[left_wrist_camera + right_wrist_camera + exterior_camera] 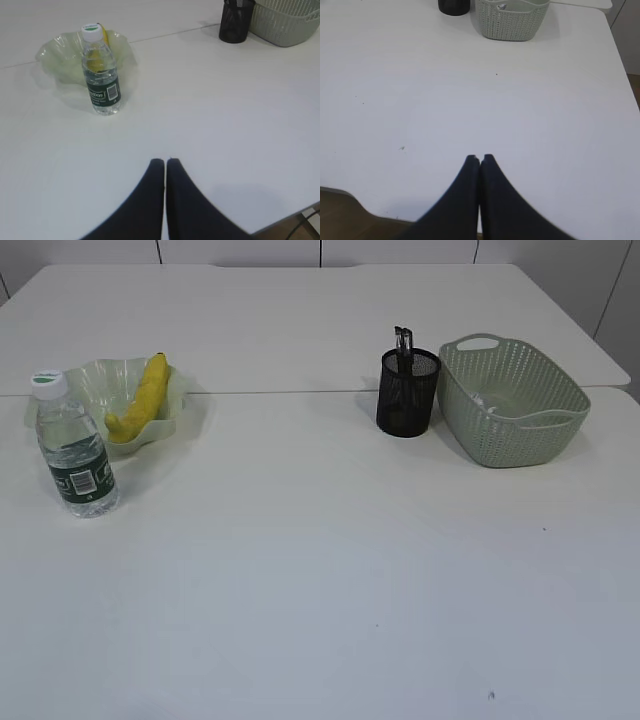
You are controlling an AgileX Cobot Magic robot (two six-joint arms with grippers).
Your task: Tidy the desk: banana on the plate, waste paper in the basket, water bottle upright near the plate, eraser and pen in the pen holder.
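2 grippers, left (165, 161) and right (479, 157), sit pressed together, empty, near you. Banana (143, 398) on plate (95, 378), bottle (76, 447) upright beside; holder (407, 392) and basket (512, 400) far right. You seem finished; just verify.

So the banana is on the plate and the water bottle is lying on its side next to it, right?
Not quite. The banana is on the plate, but the water bottle stands upright beside it, cap on top, as the exterior view shows.
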